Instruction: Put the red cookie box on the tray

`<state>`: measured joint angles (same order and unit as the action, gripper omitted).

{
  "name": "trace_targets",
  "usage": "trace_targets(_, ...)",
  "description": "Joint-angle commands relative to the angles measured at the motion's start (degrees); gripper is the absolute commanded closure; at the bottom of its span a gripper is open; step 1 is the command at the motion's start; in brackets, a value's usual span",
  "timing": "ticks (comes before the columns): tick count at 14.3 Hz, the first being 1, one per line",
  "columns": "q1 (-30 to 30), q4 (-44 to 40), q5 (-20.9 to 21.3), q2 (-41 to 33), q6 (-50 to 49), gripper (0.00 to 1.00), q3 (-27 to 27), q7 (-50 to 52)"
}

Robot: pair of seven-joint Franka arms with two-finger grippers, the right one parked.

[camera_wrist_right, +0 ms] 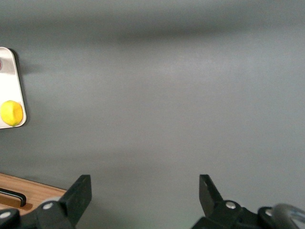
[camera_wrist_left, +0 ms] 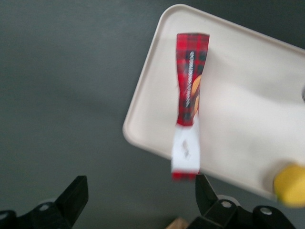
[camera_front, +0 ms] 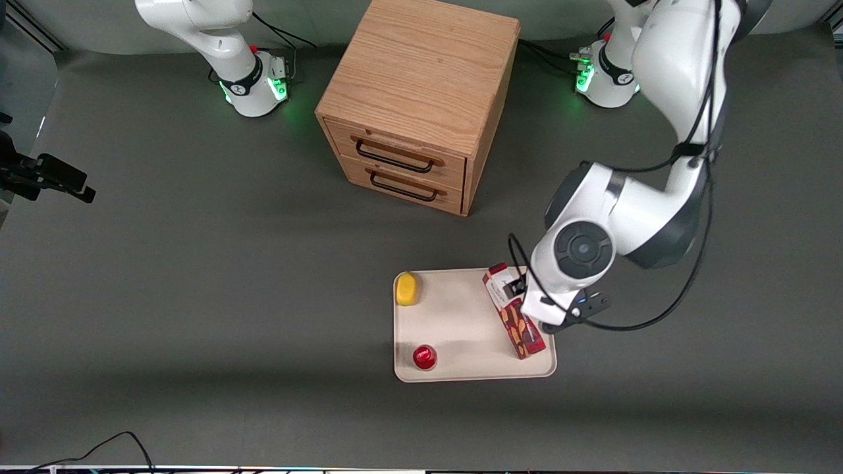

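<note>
The red cookie box (camera_front: 518, 319) lies on the cream-white tray (camera_front: 461, 316), along the tray's edge toward the working arm's end. Its white label end points away from the front camera and reaches the tray's rim. My left gripper (camera_front: 520, 291) hangs well above that label end, largely hidden under the wrist. In the left wrist view the box (camera_wrist_left: 191, 86) rests on the tray (camera_wrist_left: 238, 119). The gripper (camera_wrist_left: 140, 185) is open there, fingers wide apart with nothing between them, and one fingertip (camera_wrist_left: 202, 183) appears beside the label end.
A yellow lemon (camera_front: 407, 288) and a small round red object (camera_front: 425, 357) sit on the tray toward the parked arm's end. A wooden drawer cabinet (camera_front: 421, 85) stands farther from the front camera than the tray. Dark grey table lies all round.
</note>
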<state>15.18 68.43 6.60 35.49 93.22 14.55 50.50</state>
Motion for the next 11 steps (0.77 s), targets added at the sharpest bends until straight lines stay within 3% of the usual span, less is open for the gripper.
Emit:
trace_targets(1, -3.7, 2.9, -3.4, -9.0, -8.0, 0.0, -0.7, -11.9)
trace_targets(3, -5.4, 8.5, -4.0, -16.5, -9.6, 0.0, -3.4, -23.0)
trace_targets(6, -5.0, 18.2, -9.5, -26.8, -9.1, 0.0, -14.3, -39.2)
trace_targets(9, -4.8, 27.5, -9.0, -35.5, -7.0, 0.0, -20.7, -48.9)
trace_targets(11, -4.8, 34.2, -3.6, -41.4, -3.2, 0.0, -22.7, -52.8)
